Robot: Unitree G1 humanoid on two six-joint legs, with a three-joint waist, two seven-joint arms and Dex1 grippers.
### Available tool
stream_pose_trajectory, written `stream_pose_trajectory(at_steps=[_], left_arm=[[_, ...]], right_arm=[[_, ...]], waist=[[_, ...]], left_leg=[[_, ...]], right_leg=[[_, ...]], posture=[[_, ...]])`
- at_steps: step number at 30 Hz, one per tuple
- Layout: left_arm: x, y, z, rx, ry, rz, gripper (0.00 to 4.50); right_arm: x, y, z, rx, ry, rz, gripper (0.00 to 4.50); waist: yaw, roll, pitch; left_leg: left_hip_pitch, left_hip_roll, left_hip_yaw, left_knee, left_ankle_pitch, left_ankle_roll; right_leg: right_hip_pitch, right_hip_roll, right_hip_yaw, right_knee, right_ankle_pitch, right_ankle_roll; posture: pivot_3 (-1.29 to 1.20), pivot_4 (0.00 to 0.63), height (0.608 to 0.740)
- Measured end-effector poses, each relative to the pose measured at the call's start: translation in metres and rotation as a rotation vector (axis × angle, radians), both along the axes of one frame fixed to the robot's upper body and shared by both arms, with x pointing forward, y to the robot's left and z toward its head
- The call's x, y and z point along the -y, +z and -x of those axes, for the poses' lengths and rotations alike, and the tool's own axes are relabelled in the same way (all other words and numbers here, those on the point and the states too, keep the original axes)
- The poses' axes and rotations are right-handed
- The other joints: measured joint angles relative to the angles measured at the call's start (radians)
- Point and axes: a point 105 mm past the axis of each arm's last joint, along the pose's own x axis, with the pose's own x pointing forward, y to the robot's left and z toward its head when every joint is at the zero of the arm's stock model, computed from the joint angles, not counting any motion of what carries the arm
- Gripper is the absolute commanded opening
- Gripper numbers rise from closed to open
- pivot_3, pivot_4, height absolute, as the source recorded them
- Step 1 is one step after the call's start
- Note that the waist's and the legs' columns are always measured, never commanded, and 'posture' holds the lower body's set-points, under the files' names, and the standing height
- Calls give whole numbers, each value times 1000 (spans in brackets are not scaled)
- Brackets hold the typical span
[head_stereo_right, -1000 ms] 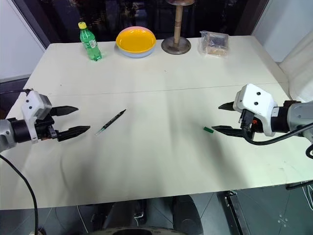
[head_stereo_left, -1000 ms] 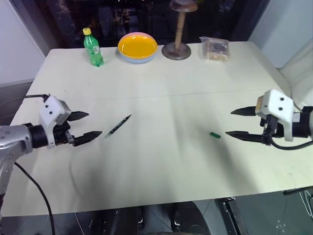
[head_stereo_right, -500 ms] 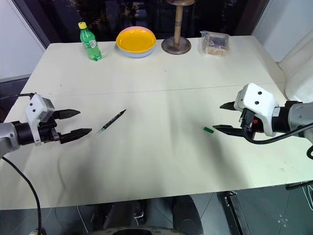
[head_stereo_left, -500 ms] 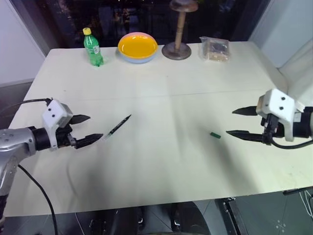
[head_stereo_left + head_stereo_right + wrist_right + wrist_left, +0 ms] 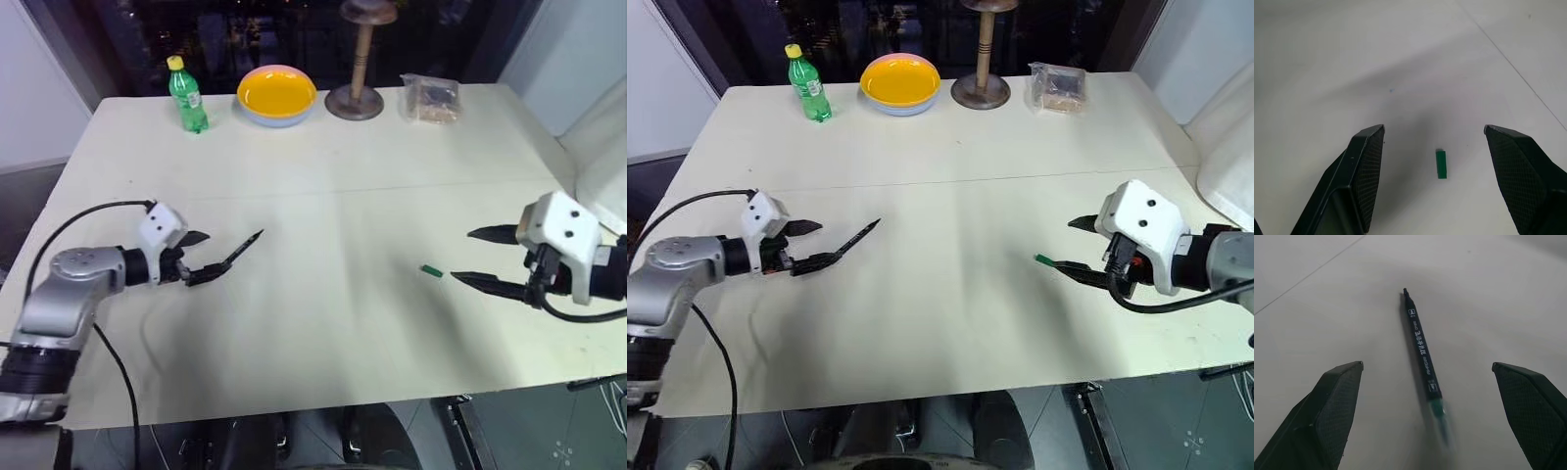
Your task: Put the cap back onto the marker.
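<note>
Left gripper wide open around the marker – not gripping. Right gripper open too, cap lying just left of it.

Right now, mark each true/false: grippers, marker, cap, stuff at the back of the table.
1. The thin black marker lies on the pale table between the open left gripper's fingers. True.
2. The tiny green plastic cap is on the marker. False: it lies apart, in front of the right gripper.
3. The right gripper is shut on the cap. False: open, holding nothing.
4. The green soda bottle stands upright beside the yellow bowl. True.
</note>
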Motion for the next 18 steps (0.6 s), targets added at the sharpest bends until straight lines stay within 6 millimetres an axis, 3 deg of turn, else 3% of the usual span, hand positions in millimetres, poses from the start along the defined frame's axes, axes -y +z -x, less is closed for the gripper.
stream_pose_trajectory(at_steps=[9, 18], left_arm=[[0, -25, -13, 28, 24, -60, 4422], [8, -28, -16, 61, 16, -60, 4422]], right_arm=[[-8, 8, 8, 21, -13, -93, 3358], [-28, 27, 13, 56, 65, -205, 3358]], waist=[[0, -1, 0], [15, -1, 0]], left_leg=[[0, 1, 0, 8, -1, 3], [0, 1, 0, 12, -2, 3]], right_leg=[[0, 1, 0, 8, 0, 2], [1, -1, 1, 11, 0, 1]], posture=[[0, 150, 740], [0, 150, 740]])
